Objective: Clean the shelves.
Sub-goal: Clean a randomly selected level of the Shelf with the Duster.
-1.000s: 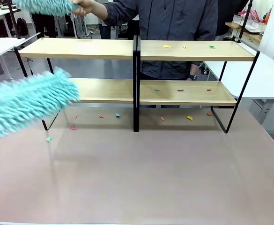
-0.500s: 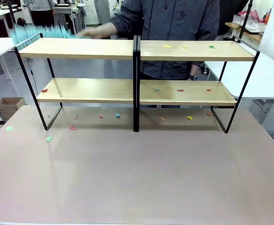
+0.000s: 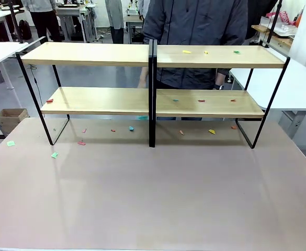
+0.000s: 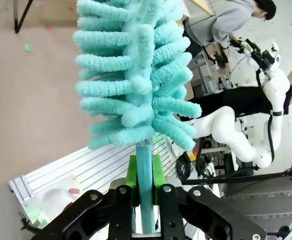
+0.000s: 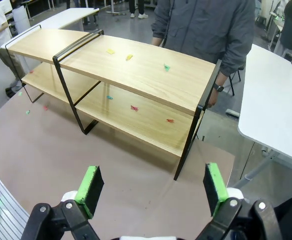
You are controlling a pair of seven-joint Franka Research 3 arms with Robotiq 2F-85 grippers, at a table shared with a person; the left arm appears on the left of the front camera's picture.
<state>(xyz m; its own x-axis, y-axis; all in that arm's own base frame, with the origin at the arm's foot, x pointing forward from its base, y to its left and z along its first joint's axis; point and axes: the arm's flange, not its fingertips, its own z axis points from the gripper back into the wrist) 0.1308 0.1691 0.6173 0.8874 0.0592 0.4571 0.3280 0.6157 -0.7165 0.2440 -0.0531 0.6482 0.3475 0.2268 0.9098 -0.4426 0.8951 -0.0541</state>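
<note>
Left gripper [image 4: 145,175] is clamping the duster [image 4: 131,75] between sweeps; scraps [image 3: 187,52] are lying on the shelves' [image 3: 90,54] right boards, needing a reach across.

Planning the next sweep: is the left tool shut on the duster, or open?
Shut: the left tool has both green pads clamped on the handle of the teal duster.

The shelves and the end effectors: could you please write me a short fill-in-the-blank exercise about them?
1. The left end effector is ___ on the handle of the duster.
2. The right end effector has its green pads wide apart, so it is ___.
3. On the shelves, the upper board carrying paper scraps is on the robot's ___.

Missing words: shut; open; right.
</note>
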